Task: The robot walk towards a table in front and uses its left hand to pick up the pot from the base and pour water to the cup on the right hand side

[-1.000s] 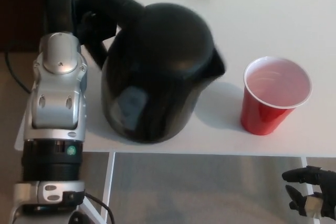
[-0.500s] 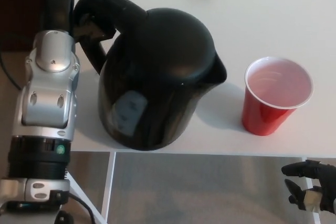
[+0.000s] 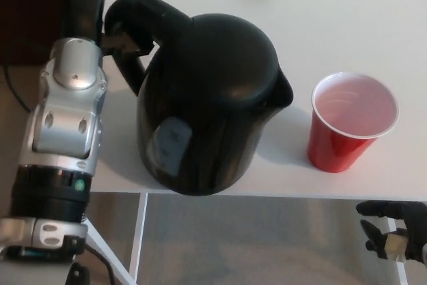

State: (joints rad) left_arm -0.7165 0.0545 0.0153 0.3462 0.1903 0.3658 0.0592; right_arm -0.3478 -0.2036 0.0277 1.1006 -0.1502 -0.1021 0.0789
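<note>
- The black pot (image 3: 210, 105) has shifted a little to the right across the white desk (image 3: 347, 25), so its spout (image 3: 285, 90) now sits nearer the red cup (image 3: 351, 121) than a second ago; the two are still apart.
- The pot's body reaches lower than before, its bottom edge now past the near edge of the desk.
- The pot's handle (image 3: 137, 21) has moved right with the body.
- The left hand (image 3: 123, 28), closed on that handle, has travelled with it, and the silver forearm (image 3: 67, 118) has swung slightly right after leaning left half a second ago.
- The right hand (image 3: 393, 231) sits at the near right corner, about where it was earlier.
</note>
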